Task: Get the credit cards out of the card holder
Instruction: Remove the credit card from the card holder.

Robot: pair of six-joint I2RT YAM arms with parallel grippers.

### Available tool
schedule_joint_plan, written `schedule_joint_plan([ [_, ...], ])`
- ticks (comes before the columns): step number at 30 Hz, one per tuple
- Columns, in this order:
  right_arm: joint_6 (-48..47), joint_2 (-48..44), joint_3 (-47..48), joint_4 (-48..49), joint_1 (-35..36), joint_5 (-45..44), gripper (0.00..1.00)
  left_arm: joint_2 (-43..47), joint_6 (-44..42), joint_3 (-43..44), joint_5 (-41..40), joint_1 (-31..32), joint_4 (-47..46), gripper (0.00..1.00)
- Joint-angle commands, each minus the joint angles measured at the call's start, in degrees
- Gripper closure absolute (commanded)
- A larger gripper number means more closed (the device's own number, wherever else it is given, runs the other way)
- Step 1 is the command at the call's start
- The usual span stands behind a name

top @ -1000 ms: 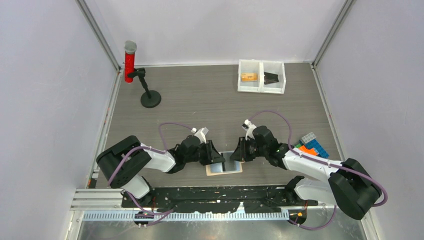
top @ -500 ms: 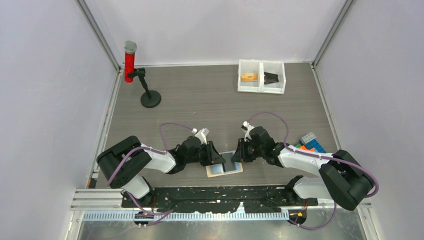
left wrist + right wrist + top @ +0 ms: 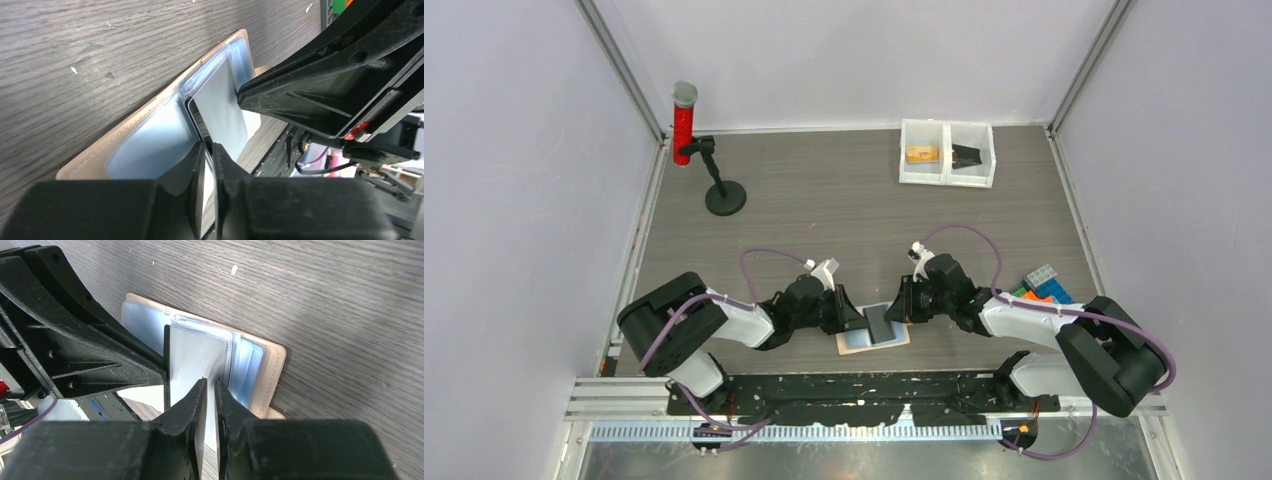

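Top external view: the small tan leather-like bifold card holder [image 3: 854,341] lies open near the front edge of the grey wood-grain counter [image 3: 824,200], its long axis running left to right. A grey sleeve with a card still in it, only the card's dark left edge showing [image 3: 882,325], stands tilted up from the holder's glossy grey-blue pockets [image 3: 247,362], directly between the two arms, neither one nearer. The left pincer [image 3: 207,147] looks clamped on the card's left edge, the right pincer [image 3: 209,385] on the holder's sleeve. I judge the card still mostly in its sleeve, so the next move calls for a pull out to the left. No brand or writing is legible on card or holder
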State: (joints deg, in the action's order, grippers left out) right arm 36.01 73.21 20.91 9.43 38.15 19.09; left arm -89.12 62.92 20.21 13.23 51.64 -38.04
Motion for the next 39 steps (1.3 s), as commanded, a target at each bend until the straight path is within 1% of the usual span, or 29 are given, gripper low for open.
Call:
schedule_joint_plan([
  [1, -0.31, 1.63, -2.19, -0.85, 0.52, -2.49, 0.82, 1.41, 1.20, -0.42, 1.21, 0.26, -8.20, 0.94],
  [2, -0.19, 1.71, -2.30, -0.79, 0.52, -2.48, 0.82, 1.43, 1.38, -0.51, 1.27, 0.22, -8.53, 0.99],
  [7, 0.29, 1.55, -2.62, -1.00, 0.45, -3.85, 0.82, 1.94, 2.14, -1.19, 0.76, 0.01, -8.06, 1.00],
  [9, 0.71, 1.52, -2.73, -1.81, 0.14, -5.04, 0.83, 2.95, 1.42, -1.25, -0.11, -0.29, -4.49, 1.00],
  [14, 0.75, 1.06, -2.76, -1.95, -0.80, -5.16, 0.83, 6.53, 0.27, -2.60, -2.25, -0.72, -0.68, 1.00],
  [17, 0.27, 0.79, -2.20, -2.36, -0.96, -4.70, 0.83, 9.06, -1.25, -1.98, -3.32, -0.75, 5.54, 1.00],
  [24, -1.39, 1.65, -0.61, -3.60, -1.39, -3.21, 0.82, 13.87, -2.98, -2.04, -5.46, -0.74, 11.98, 1.00],
  [28, -3.39, 1.41, 1.54, -6.06, -1.41, -2.51, 0.81, 14.60, -3.24, -1.73, -5.19, -0.75, 12.28, 1.00],
  [34, -5.86, 1.13, 8.84, -12.98, -1.46, -1.94, 0.78, 13.99, -4.45, 0.30, -3.94, -0.75, 13.90, 1.00],
  [39, -6.07, -0.15, 9.96, -13.26, -1.41, 1.18, 0.75, 14.02, -4.75, 0.73, -3.85, -0.75, 14.31, 1.00],
])
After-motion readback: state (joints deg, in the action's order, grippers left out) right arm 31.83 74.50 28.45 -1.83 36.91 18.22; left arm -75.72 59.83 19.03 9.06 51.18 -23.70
